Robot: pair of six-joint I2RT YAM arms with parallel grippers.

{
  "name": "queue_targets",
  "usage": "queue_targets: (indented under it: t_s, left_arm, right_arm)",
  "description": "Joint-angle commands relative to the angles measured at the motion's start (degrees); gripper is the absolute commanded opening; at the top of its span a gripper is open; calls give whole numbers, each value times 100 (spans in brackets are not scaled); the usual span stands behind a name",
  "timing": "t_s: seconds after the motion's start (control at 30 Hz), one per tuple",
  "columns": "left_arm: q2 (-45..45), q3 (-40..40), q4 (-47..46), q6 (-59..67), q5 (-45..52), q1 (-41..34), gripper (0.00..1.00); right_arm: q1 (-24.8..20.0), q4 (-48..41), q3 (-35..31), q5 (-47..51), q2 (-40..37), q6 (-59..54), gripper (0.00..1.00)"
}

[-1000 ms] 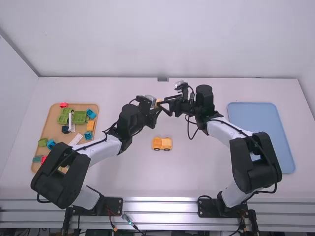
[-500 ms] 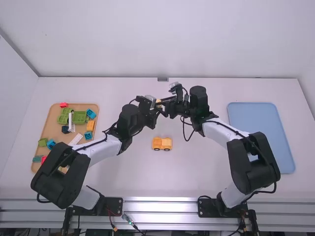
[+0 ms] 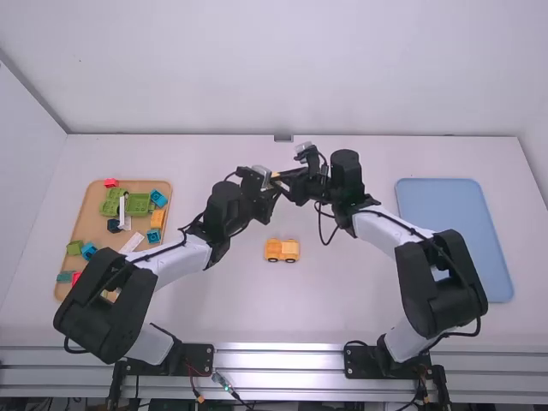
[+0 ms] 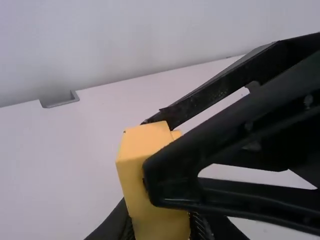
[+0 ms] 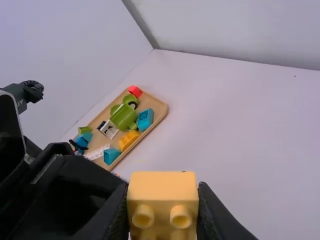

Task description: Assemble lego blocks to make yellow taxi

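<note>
Above the table's middle, my left gripper (image 3: 268, 182) and right gripper (image 3: 281, 181) meet at a small yellow block (image 3: 275, 175). In the left wrist view, the yellow block (image 4: 142, 170) stands between the fingertips of my left gripper (image 4: 159, 225), while the right gripper's fingers clamp its upper part from the side. In the right wrist view, my right gripper (image 5: 162, 212) is shut on the yellow block (image 5: 162, 187), two studs facing the camera. A yellow car body with dark wheels (image 3: 282, 250) rests on the table, nearer the arm bases than the grippers.
At the left, a wooden tray (image 3: 86, 217) holds green, blue, red, white and yellow pieces. A blue tray (image 3: 467, 223) lies at the right. The table's back edge meets a white wall (image 3: 282, 77).
My right gripper has come leftward to the block and its fingers have shut on it. The left arm and the yellow car body have stayed where they were.
</note>
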Motion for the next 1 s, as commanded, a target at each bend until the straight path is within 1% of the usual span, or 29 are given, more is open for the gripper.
queue_targets:
  t_s: [0.0, 0.03, 0.1, 0.13, 0.2, 0.23, 0.27, 0.33, 0.37, 0.4, 0.47, 0.5, 0.53, 0.6, 0.7, 0.77, 0.83, 0.9, 0.97]
  left_arm:
    - [28, 90, 7, -144, -20, -22, 89]
    - [28, 90, 7, -144, -24, -22, 99]
    - [28, 90, 13, -144, -35, -20, 99]
    - [28, 90, 4, -144, -195, -17, 99]
    - [28, 87, -74, -144, -575, -20, 99]
    - [9, 83, -450, -146, -863, -20, 99]
    - [2, 83, -498, -142, -887, -20, 99]
    - [-42, 61, -951, 48, -1425, -20, 99]
    - [-42, 72, -1102, 468, -1613, -20, 99]
    - [-42, 76, -1145, 601, -1657, -20, 99]
    - [-44, 175, -1469, 1298, -1670, 31, 99]
    - [-44, 201, -1541, 1416, -1650, 50, 99]
    - [-70, 365, -1976, 2017, -1405, 192, 99]
    - [-153, 507, -2312, 2258, -1141, 426, 99]
    - [-334, 577, -2465, 2326, -699, 839, 99]
    - [-511, 531, -2479, 2308, -424, 1097, 99]
    - [-1134, 216, -2481, 2350, 271, 1657, 99]
    - [-1545, -35, -2417, 2363, 570, 1947, 99]
    - [-2319, -568, -2122, 2157, 752, 2446, 99]
  right_arm:
    - [76, 68, 118, -83, 42, 81, 4]
    - [66, 83, 118, 164, 42, 76, 4]
    - [2, 81, 118, 623, 42, 59, 3]
    - [-59, 70, 118, 938, 39, -4, 3]
    - [-157, 13, 118, 1250, 28, -74, 3]
    - [-258, -131, 118, 1504, -9, -96, 3]
    - [-271, -155, 118, 1537, -17, -107, 3]
    - [-437, -640, 122, 1816, -175, -433, 3]
    - [-535, -1108, 199, 1963, -264, -697, 1]
    - [-555, -1250, 238, 1989, -282, -789, 1]
    - [-599, -2267, 599, 2114, -308, -1368, 0]
    - [-597, -2463, 682, 2109, -308, -1504, 0]
    - [-518, -3556, 1156, 2111, -302, -2096, 0]
    - [-328, -4509, 1604, 2199, -280, -2715, 1]
    - [11, -5252, 2133, 2553, -92, -3128, 1]
    - [197, -5482, 2400, 2664, 92, -3289, 0]
    - [538, -5974, 2918, 2643, 509, -3727, 0]
    - [726, -6282, 3178, 2647, 719, -3960, 0]
    - [1036, -6741, 3604, 2669, 1097, -4256, 0]
